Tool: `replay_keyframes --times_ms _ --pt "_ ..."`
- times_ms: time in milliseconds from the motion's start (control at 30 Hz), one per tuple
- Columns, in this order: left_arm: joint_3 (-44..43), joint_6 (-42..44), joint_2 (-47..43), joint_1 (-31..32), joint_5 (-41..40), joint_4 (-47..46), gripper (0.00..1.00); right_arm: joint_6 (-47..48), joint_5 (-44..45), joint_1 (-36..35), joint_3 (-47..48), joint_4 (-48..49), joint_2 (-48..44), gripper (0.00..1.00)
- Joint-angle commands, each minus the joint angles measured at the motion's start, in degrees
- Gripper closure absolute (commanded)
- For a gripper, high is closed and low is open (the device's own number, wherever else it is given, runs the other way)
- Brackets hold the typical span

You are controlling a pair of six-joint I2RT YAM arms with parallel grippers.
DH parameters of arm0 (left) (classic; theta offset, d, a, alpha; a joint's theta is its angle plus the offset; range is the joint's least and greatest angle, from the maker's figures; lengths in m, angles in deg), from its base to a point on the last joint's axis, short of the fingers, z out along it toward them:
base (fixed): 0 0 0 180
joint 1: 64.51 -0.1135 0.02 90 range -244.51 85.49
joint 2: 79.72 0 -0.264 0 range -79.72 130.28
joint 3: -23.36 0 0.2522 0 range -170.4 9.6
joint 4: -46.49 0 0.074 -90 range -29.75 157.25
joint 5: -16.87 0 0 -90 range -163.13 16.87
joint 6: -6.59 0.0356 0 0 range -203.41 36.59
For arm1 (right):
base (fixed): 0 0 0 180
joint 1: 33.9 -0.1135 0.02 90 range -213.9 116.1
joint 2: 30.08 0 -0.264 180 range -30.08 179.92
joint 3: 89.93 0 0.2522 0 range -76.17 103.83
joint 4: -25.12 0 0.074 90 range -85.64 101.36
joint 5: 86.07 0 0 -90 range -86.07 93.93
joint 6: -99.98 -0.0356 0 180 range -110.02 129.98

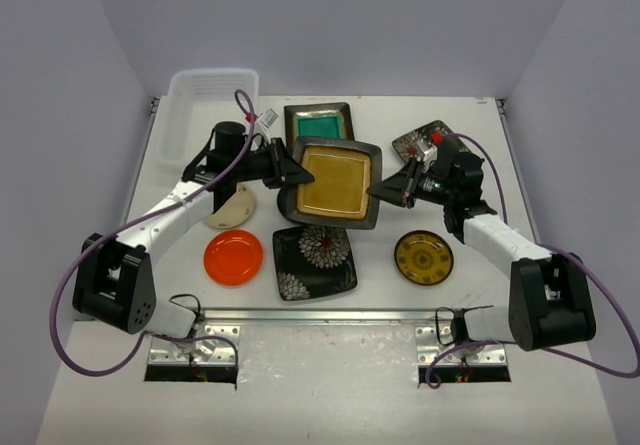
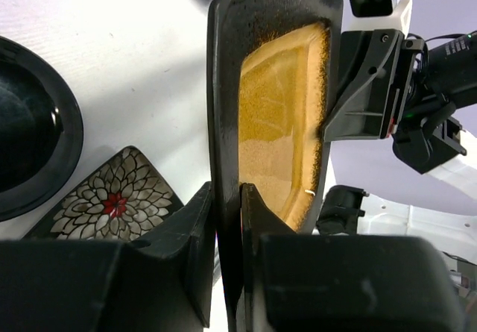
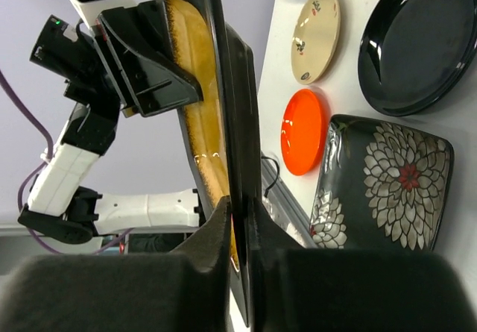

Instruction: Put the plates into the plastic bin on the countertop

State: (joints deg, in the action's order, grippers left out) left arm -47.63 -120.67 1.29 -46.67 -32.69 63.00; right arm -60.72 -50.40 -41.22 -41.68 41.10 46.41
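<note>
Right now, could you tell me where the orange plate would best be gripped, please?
Probably its left rim, approached from the left: the orange plate lies flat, bare countertop lies there, while the floral square plate crowds its right edge.

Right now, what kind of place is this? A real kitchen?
Probably a robot lab booth, not a kitchen: bare walls box in a white countertop, a left arm and right arm are bolted at its near edge, and they hold an amber-centre square plate, with a plastic bin at the far-left corner.
</note>
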Motion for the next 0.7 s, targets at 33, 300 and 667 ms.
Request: replay_keyframes --times_ms 33,300,667 --pt "3.21 -8.88 -1.94 -0.56 6.48 -14.54 1.00 -1.26 -3.65 0.02 5.19 6.29 -0.55 0.76" --pt "-0.64 -14.41 -8.06 -6.07 -2.45 -10.56 1.00 1.85 -3.52 2.57 4.55 1.70 -0.89 0.01" --pt "-0.85 -27.87 -14.37 -24.35 -42.41 -0.36 1.00 24.43 17.00 4.50 8.08 -35.80 -14.09 0.01"
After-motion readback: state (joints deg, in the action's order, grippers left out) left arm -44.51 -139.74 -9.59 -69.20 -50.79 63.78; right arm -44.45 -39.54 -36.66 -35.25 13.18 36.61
